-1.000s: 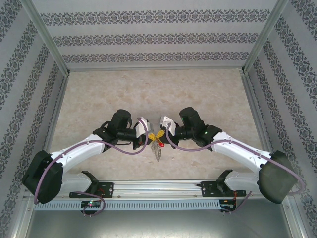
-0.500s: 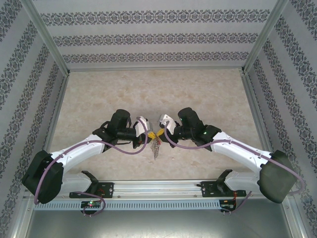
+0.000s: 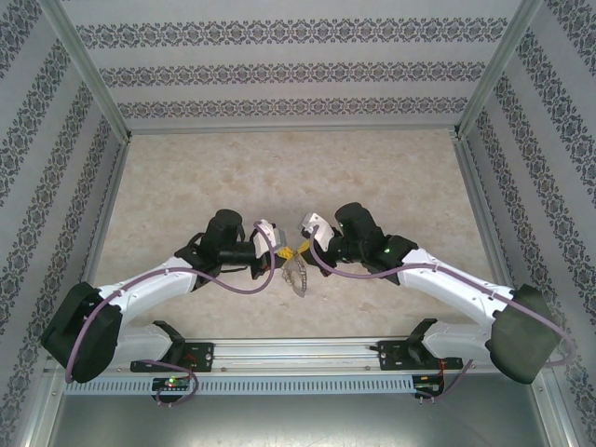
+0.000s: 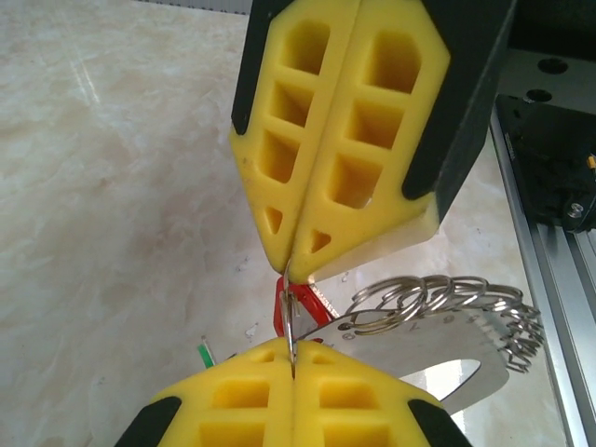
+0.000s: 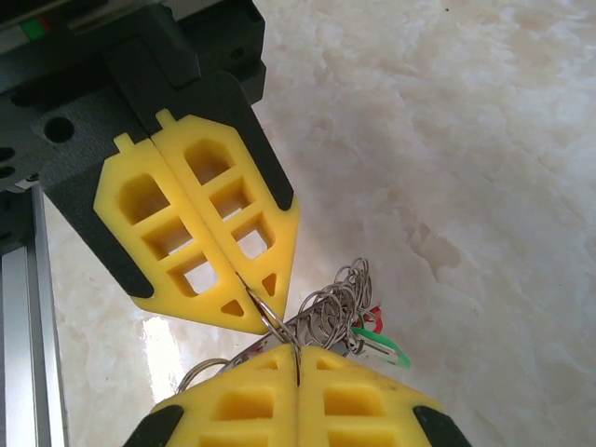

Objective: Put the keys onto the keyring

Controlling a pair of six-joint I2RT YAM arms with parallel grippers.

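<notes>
Both grippers meet tip to tip above the table. My left gripper (image 4: 293, 361) (image 3: 280, 253) is shut on the thin wire of the keyring (image 4: 290, 317), and the same wire runs up into my right gripper (image 4: 288, 266) (image 3: 300, 245), also shut on it. In the right wrist view the right gripper (image 5: 298, 368) and left gripper (image 5: 250, 296) pinch the keyring (image 5: 279, 331) between them. Its small silvery rings (image 4: 438, 296) (image 5: 340, 296) and a flat metal piece (image 4: 438, 346) dangle below. The red key (image 4: 307, 303) (image 5: 373, 319) and green key (image 5: 384, 347) hang in the bunch (image 3: 296, 277).
The marble-patterned table (image 3: 279, 177) is walled on three sides by patterned panels. An aluminium rail (image 3: 298, 352) carrying both arm bases runs along the near edge; its black fittings (image 4: 549, 177) show well away from the left gripper.
Both grippers have shifted slightly while staying shut on the ring. The dangling bunch has swung and turned, so its flat silvery side now faces up and the red key is less visible from above.
</notes>
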